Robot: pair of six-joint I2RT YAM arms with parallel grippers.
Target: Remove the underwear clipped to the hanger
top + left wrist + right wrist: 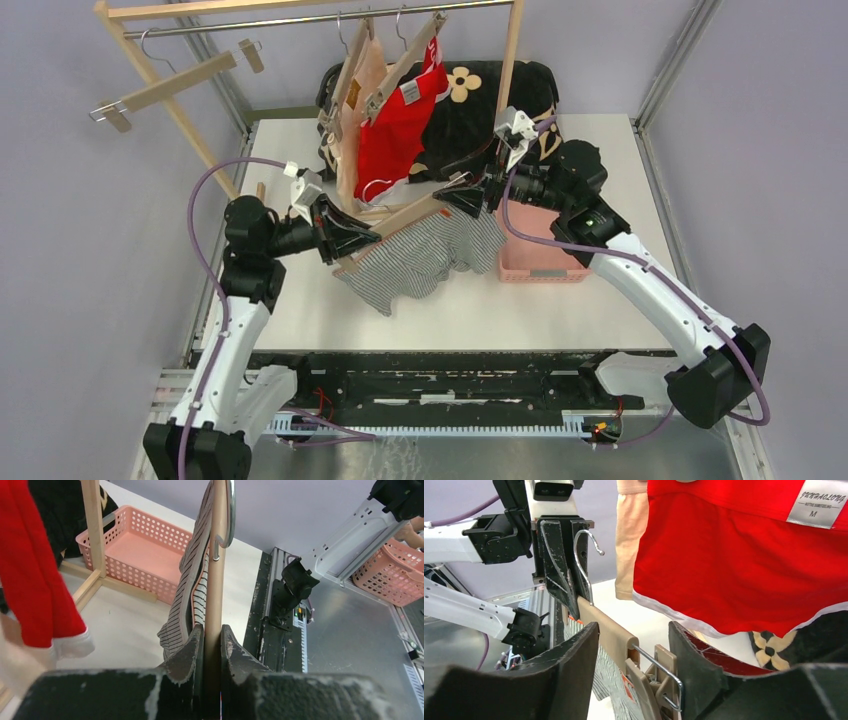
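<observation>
The striped underwear (420, 262) hangs from a wooden hanger (408, 216) held tilted above the middle of the table, its cloth drooping toward the near side. The left gripper (350, 240) is clamped tight on the hanger's left part, beside the hook. The right gripper (634, 645) has its jaws apart on either side of the clip (659, 677) at the right end; whether a pad already touches the clip is hard to tell from the wrist view. To do this step well, the right jaws should squeeze squarely on the clip's tabs so it springs open. The left arm should keep the hanger steady so the cloth drops free rather than being tugged. Farther back, the red underwear (400, 135) and beige underwear (358, 120) hang clipped on the rail (300, 19), in front of a black cushion (490, 100). A pink basket (535, 255) sits on the white table (600, 300) to the right, with pale walls around.
</observation>
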